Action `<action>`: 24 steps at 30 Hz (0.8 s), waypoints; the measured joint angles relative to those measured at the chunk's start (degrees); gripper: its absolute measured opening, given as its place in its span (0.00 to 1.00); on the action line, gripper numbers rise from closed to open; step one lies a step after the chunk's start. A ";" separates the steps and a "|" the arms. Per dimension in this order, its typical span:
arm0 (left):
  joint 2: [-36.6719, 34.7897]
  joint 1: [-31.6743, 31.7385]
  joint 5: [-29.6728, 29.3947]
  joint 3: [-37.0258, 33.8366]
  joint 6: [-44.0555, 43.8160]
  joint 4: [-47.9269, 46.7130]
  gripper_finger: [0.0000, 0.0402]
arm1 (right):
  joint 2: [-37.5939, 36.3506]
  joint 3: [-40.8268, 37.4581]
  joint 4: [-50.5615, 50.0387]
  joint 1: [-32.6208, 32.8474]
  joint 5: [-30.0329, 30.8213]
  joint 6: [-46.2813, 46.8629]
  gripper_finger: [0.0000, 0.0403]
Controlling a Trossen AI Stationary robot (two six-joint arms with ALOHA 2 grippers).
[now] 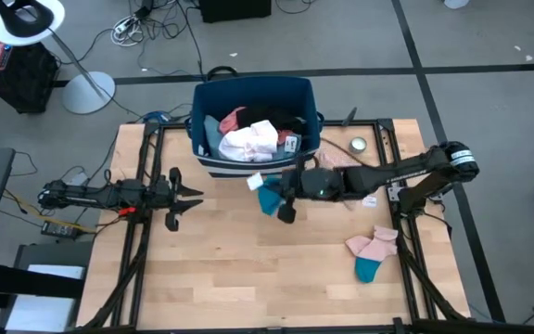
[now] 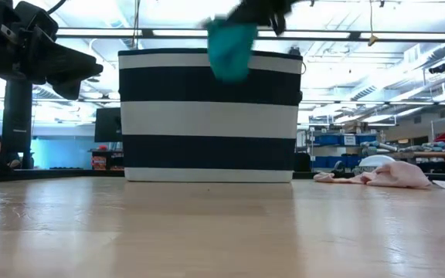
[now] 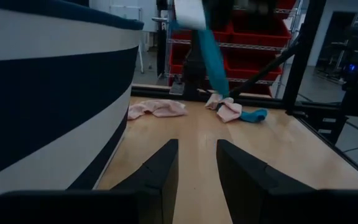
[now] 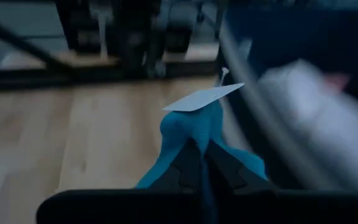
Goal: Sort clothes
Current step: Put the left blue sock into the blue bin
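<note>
Near the far edge of the table, just in front of the striped bin, the right gripper hangs above the wood, clenched on a teal sock. In the right wrist view the fingers are pressed together on the sock's upper part, with a white tag sticking out past them and the rest of the fabric drooping below. The low view shows the sock lifted to about the level of the bin's rim, which suggests it is being carried over the wall to be dropped inside.

The bin already holds white, pink and dark garments heaped together, so it seems to be the collecting place for sorted items. More clothes are left on the table: a pink-and-teal sock pair near the right edge, and a pale pink piece under the right arm. A small round tin sits near the far right corner, apart from the clothes.

At the left edge the left gripper waits with its fingers parted, holding nothing; its wrist view shows the bare gap between them, pointing past the bin towards the socks.
</note>
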 joint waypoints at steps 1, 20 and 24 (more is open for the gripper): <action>0.00 0.00 0.02 0.02 0.00 0.03 0.29 | 0.00 2.25 -0.92 -0.29 0.37 -1.37 0.01; 0.00 0.00 0.25 0.13 -0.04 0.13 0.29 | 0.02 18.85 -3.14 -18.09 0.74 -8.64 0.01; 0.00 0.00 0.24 0.13 -0.04 0.13 0.29 | 0.74 16.95 -3.02 -22.40 -2.86 -3.81 0.01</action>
